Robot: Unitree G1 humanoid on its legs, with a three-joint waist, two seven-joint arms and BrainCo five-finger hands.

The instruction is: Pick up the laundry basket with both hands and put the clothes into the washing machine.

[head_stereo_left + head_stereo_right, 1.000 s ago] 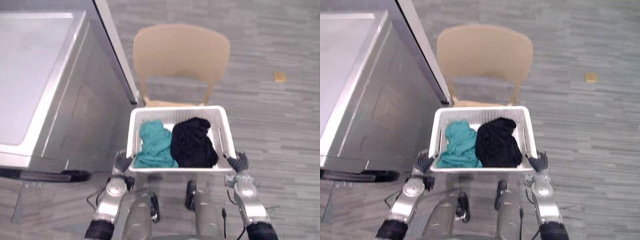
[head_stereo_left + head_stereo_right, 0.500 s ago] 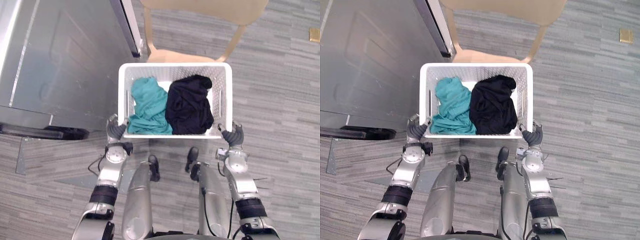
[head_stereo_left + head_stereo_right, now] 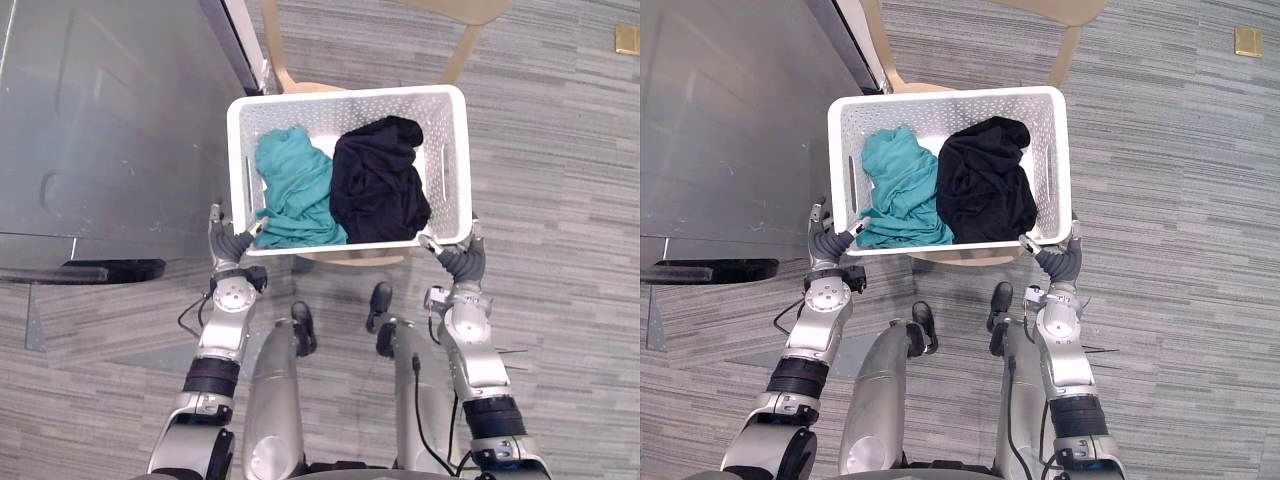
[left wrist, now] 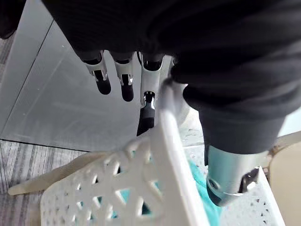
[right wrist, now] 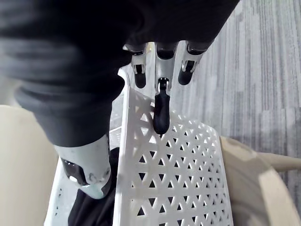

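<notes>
Rim released, basket (image 3: 340,105) btwn robot hands (image 3: 230,245) (image 3: 462,262).

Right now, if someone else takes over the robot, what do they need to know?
Left hand: open at the laundry basket's near left corner.
Right hand: open at its near right corner.
Teal clothes and black clothes lie in it, over the chair seat.
Done: basket set on the chair.
To do: put the clothes in the washing machine on the left.
</notes>
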